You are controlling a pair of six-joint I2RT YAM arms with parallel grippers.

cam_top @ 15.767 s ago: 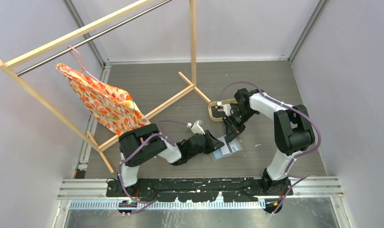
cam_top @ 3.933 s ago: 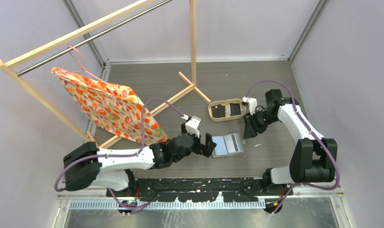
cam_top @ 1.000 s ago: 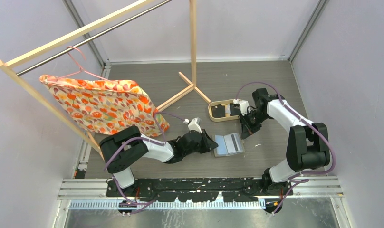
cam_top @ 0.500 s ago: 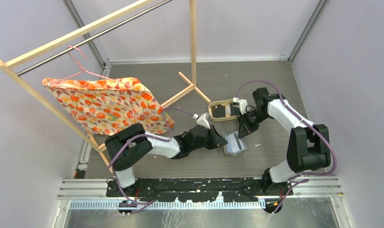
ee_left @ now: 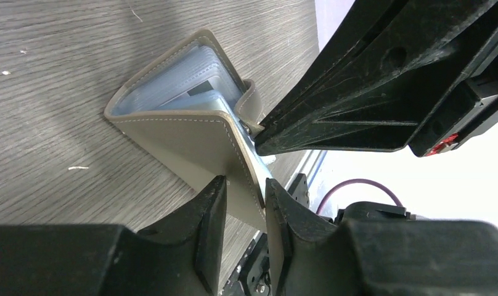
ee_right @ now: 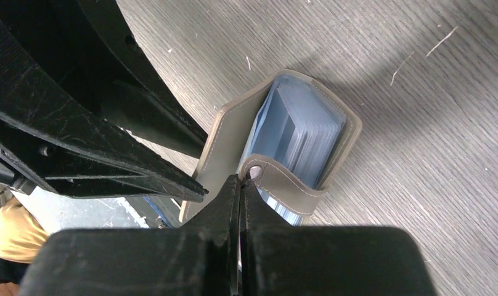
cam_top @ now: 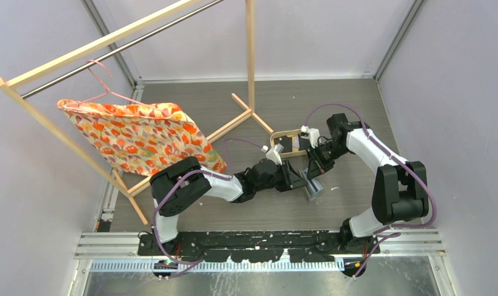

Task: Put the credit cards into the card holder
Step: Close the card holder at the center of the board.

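Note:
The grey-taupe card holder (cam_top: 314,187) stands on edge on the table, folded almost shut. Its bluish sleeves (ee_right: 302,129) show inside. My left gripper (ee_left: 245,185) is part open around the edge of its cover (ee_left: 185,129); it also shows from above (cam_top: 297,177). My right gripper (ee_right: 239,182) is shut, and its tips press against the snap strap (ee_right: 283,179); from above it is just behind the holder (cam_top: 312,165). A dark card (cam_top: 286,143) lies in the oval wooden tray (cam_top: 289,131), partly hidden by my left wrist. A card with a dark stripe (ee_left: 203,89) sits inside the holder.
A wooden clothes rack (cam_top: 251,61) stands at the back, its foot beside the tray. An orange flowered bag (cam_top: 135,135) hangs from a pink hanger at the left. Grey walls close in the table on three sides.
The card holder lay open and flat a second ago. My left gripper has swung its cover over to the right, and it is now folded nearly shut. My right gripper stayed at the strap.

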